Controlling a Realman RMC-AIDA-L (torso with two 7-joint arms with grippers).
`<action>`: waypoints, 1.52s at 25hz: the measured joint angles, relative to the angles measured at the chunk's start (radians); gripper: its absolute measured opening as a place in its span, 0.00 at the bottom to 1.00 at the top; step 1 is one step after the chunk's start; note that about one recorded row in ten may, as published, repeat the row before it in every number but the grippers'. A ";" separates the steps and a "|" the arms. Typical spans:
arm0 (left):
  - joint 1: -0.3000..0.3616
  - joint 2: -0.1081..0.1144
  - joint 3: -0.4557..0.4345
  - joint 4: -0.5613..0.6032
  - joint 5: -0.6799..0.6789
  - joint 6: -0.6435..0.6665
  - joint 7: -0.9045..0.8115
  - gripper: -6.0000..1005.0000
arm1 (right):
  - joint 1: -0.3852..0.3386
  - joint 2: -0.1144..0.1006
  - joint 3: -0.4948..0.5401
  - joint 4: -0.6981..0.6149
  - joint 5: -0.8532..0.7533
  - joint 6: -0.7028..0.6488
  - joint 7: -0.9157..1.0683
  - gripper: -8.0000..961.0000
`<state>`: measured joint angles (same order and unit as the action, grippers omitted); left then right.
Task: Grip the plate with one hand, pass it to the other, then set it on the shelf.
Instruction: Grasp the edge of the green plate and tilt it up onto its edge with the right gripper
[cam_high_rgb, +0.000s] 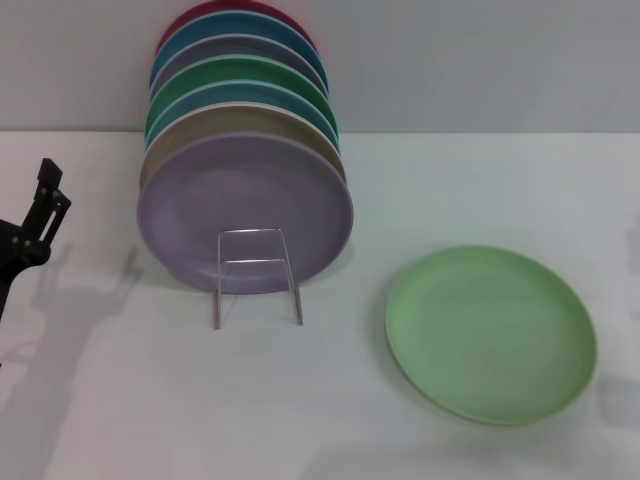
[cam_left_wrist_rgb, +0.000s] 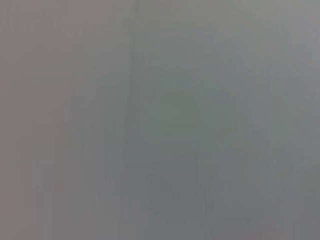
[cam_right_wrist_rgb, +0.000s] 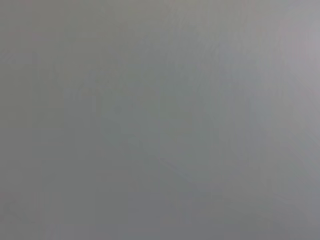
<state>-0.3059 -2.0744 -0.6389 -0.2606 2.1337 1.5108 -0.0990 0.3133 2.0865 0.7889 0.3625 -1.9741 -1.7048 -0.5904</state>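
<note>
The light pastel-green plate (cam_high_rgb: 491, 333) lies flat on the white table at the right front in the head view. The silver wire shelf (cam_high_rgb: 256, 275) stands left of it, with several plates upright in it; the lavender plate (cam_high_rgb: 245, 213) is at the front. My left gripper (cam_high_rgb: 45, 200) is at the far left edge, above the table, well apart from the plate and the rack. My right gripper is out of view. Both wrist views show only a plain grey surface.
Behind the lavender plate stand several more upright plates: tan, blue, darker green (cam_high_rgb: 240, 78), and a red one at the back. The white table (cam_high_rgb: 320, 420) runs to a grey wall behind.
</note>
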 joint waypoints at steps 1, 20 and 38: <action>-0.002 0.000 0.001 -0.001 0.000 -0.002 0.000 0.86 | -0.001 0.000 0.000 0.007 0.000 0.002 0.000 0.62; -0.001 -0.001 0.008 -0.012 0.000 -0.006 -0.001 0.85 | -0.031 -0.009 0.006 0.216 0.082 0.180 -0.227 0.62; -0.007 -0.003 0.014 -0.012 0.000 -0.014 -0.002 0.85 | -0.228 -0.011 0.489 0.953 0.471 1.420 -0.836 0.62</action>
<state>-0.3125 -2.0771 -0.6245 -0.2731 2.1338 1.4964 -0.1007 0.0849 2.0751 1.2776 1.3159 -1.5033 -0.2851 -1.4261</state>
